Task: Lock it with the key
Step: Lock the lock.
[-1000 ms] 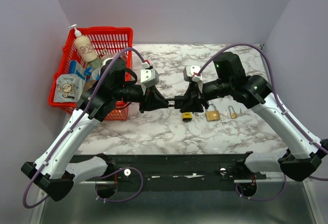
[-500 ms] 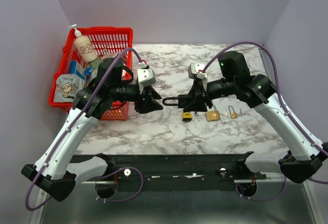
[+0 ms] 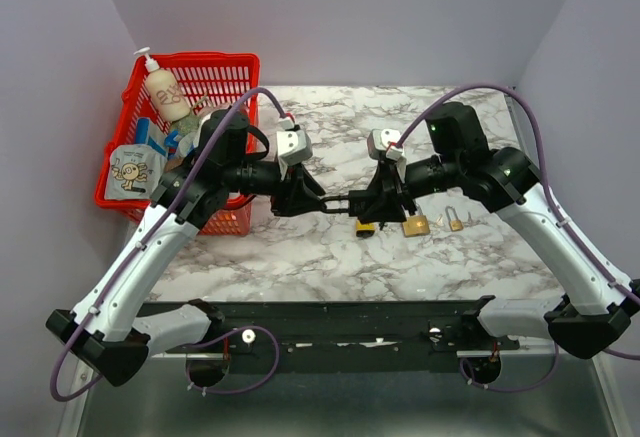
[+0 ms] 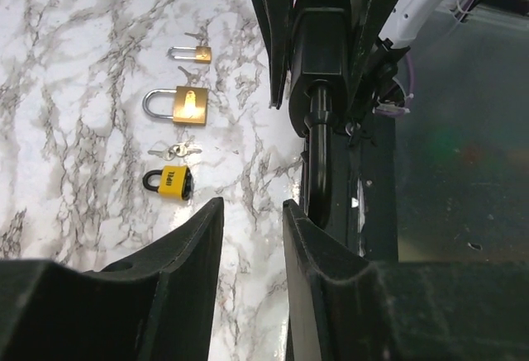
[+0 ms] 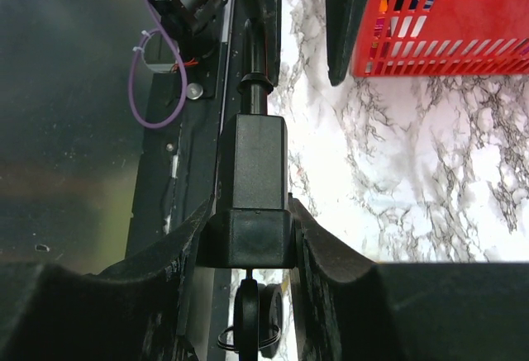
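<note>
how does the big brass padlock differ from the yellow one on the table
The big brass padlock has a bare silver shackle; the yellow padlock has a black one. The brass padlock is clearly the larger of the two. The yellow padlock carries dark print on its body; the brass one shows none. Both lie flat on the marble table with their shackles pointing the same way.

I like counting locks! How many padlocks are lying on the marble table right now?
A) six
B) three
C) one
B: three lie on the table: a small brass padlock, a bigger brass padlock and a yellow padlock. The black padlock is gripped in the right tool, not lying on the table.
</note>
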You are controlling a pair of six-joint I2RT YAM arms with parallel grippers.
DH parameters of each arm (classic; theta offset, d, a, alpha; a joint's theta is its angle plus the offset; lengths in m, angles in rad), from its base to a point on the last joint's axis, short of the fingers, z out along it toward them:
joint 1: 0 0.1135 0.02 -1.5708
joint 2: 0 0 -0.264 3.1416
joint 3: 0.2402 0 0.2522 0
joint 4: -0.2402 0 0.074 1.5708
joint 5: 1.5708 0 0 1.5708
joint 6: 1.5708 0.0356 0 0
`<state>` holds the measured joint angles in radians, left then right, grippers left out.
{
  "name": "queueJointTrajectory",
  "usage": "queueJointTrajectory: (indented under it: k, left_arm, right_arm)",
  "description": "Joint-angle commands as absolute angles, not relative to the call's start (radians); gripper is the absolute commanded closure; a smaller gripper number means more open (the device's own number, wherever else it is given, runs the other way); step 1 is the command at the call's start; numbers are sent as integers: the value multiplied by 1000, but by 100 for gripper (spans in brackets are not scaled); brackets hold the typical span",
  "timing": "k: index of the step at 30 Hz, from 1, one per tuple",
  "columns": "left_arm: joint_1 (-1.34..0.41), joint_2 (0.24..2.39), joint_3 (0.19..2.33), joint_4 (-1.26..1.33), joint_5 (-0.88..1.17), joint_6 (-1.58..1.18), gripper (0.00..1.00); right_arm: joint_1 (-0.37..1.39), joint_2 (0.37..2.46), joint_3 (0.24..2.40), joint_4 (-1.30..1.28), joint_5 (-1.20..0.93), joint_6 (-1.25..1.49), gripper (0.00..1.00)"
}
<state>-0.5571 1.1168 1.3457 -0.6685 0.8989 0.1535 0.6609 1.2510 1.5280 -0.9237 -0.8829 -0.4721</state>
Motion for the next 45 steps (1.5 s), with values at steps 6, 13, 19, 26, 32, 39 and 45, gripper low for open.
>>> queueJointTrajectory:
  k: [6, 13, 19, 26, 32, 39, 45]
  left_arm:
    - [-569, 1127, 1345, -871, 945, 360, 51]
    - [-574, 1111, 1348, -792, 969, 293, 50]
    - [-630, 1108, 1365, -750, 900, 259, 57]
    - [-643, 1112, 1371, -729, 903, 216, 63]
    - [-643, 1118, 1374, -732, 910, 209, 73]
    - [-643, 1124, 1374, -755, 914, 209, 83]
    - [-649, 1134, 1353, -685, 931, 143, 100]
  right_arm:
    - [661, 1207, 1525, -879, -916, -483, 99]
    - [661, 1213, 1512, -882, -917, -499, 99]
    - [661, 1227, 1517, -879, -899, -486, 99]
    - [670, 1227, 1497, -885, -873, -503, 99]
    - [672, 1221, 1491, -879, -858, -506, 99]
    - [672, 1212, 1476, -870, -841, -506, 99]
    - [673, 1203, 1462, -829, -842, -502, 99]
